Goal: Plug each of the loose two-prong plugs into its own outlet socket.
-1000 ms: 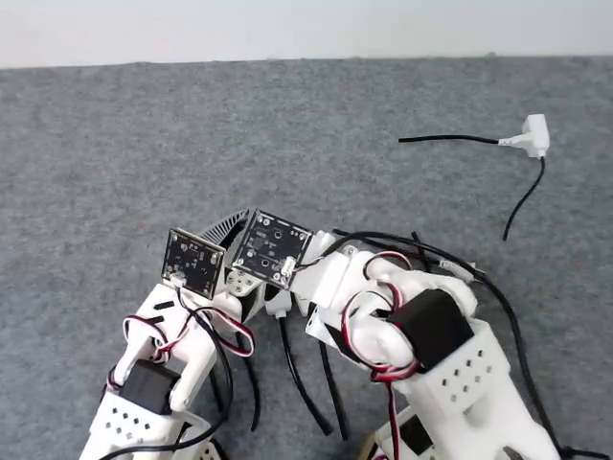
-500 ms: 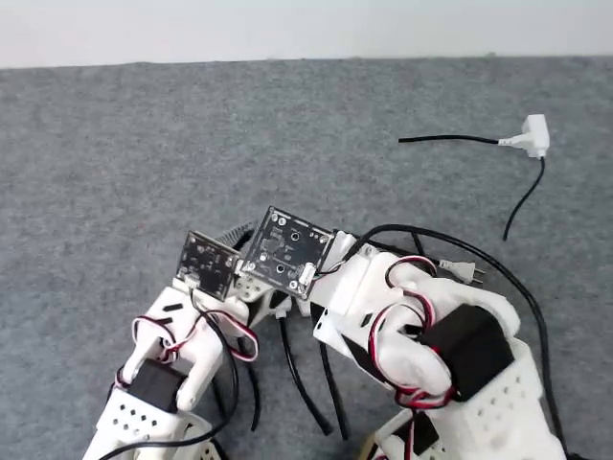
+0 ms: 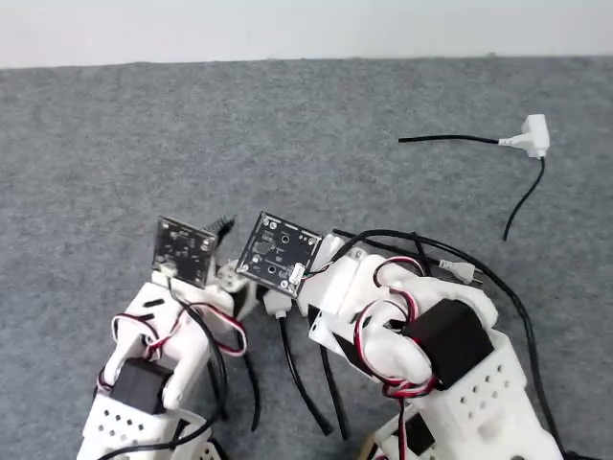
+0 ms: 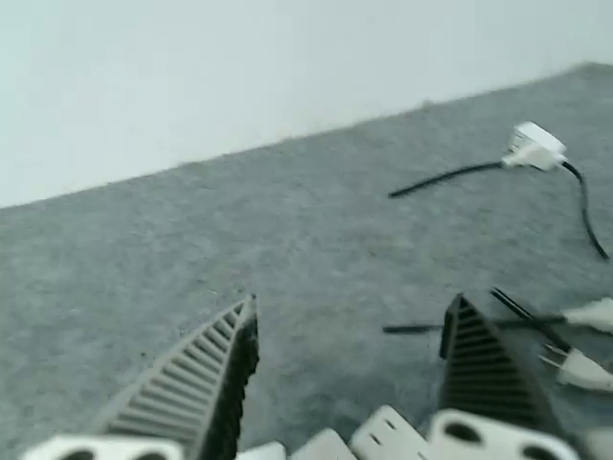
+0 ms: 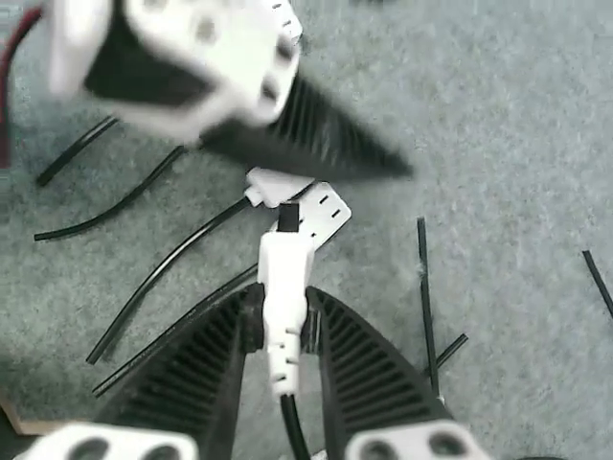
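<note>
R gripper (image 5: 283,297) pinches a white plug (image 5: 283,259), nose in the air, clear of the socket (image 5: 321,209) ahead; it isn't seated. L gripper (image 4: 354,307) is spread, empty. Another loose plug (image 3: 465,275) lies nearby. Far pair (image 3: 532,134) looks mated, I reckon.

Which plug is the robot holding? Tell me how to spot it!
Find the grey carpet and the right arm at its near edge. Its hand pinches a white plug with a black cord, aimed at a white socket. Another plug lies loose on the carpet; this one is squeezed between black ribbed fingers.
</note>
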{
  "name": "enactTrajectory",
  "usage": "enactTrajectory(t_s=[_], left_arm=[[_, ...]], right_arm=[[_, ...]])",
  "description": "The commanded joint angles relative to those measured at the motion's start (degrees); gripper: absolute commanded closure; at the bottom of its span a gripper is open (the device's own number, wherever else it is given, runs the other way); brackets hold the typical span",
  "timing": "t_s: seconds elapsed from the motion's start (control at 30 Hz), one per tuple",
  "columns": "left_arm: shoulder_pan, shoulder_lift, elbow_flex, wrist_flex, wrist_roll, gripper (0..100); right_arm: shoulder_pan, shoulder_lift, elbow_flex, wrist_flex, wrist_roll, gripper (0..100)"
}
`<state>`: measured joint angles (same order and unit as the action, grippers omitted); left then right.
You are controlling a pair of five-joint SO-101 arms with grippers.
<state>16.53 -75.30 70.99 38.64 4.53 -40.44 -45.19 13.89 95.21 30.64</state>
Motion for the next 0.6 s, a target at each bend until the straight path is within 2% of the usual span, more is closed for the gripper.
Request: enactTrajectory(t_s=[0.0, 0.27, 0.57], left_arm=[[4.57, -0.79, -2.59, 1.67, 0.79, 70], [9.05, -0.79, 1.80, -2.46, 0.53, 70], [9.67, -0.44, 3.47, -4.40, 0.53, 70]], right_arm=[[-0.13, -0.57, -0.62, -2.24, -0.62, 99.1], [-0.31, -0.92, -0.70, -2.24, -0.62, 99.1], [-0.48, -1.10, -0.70, -2.24, -0.62, 99.1]])
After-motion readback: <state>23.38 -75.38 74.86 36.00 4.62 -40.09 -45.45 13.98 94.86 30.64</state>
